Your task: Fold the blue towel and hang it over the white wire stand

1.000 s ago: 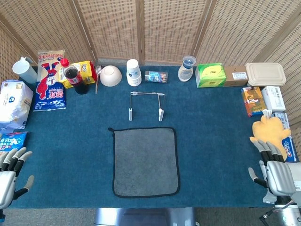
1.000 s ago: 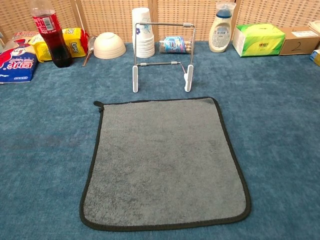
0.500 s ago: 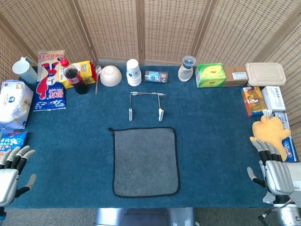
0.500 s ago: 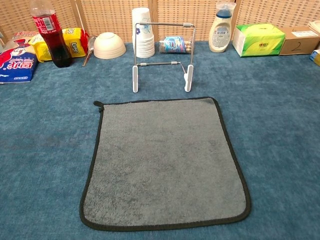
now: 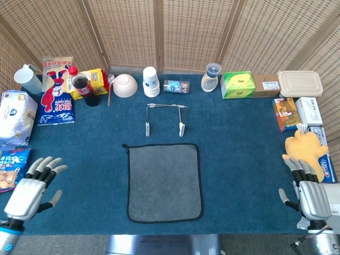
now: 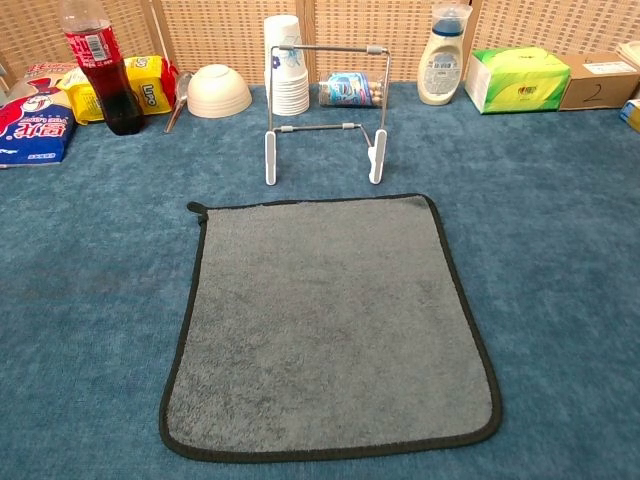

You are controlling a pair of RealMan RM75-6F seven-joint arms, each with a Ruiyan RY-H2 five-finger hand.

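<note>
The towel [image 5: 164,181] [image 6: 328,322] is grey-blue with a black hem and lies flat and unfolded at the table's front middle. Just behind it the white wire stand [image 5: 165,119] [image 6: 327,112] is upright with nothing on it. My left hand [image 5: 33,189] is at the front left corner, well left of the towel, fingers spread and holding nothing. At the front right edge my right hand [image 5: 308,191] is open too, far from the towel. Neither hand shows in the chest view.
Along the back edge stand a cola bottle [image 5: 84,88], snack bags [image 5: 57,90], a white bowl [image 5: 125,85], stacked paper cups [image 5: 151,81], a detergent bottle [image 5: 211,77], a green tissue box [image 5: 238,84] and cartons. Boxes and a yellow plush toy line the right side.
My left hand has come in over the table from the front left corner, moving right and forward. The right hand, the towel and the stand have hardly moved.
</note>
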